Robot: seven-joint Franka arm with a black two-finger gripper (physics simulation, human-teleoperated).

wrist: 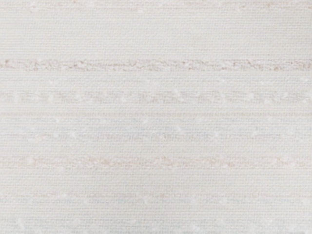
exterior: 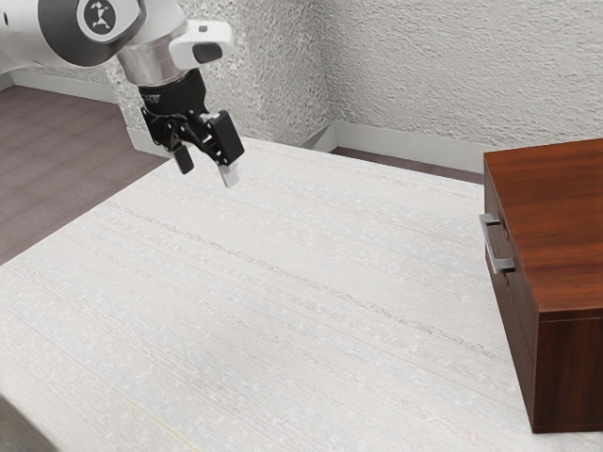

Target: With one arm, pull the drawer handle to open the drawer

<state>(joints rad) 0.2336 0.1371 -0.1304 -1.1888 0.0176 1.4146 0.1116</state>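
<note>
Franka arm (exterior: 141, 42) hangs its jaws released and empty above the pale counter (exterior: 283, 311), well apart from the handle (exterior: 496, 243) on the drawer (exterior: 516, 306)

We are in a plain, home-like room: rough white plaster walls (exterior: 452, 66), a pale baseboard (exterior: 405, 143), a dark plank floor (exterior: 57, 160), and a polished wooden drawer cabinet (exterior: 556, 217) on our whitewashed surface (exterior: 283, 301).
</note>
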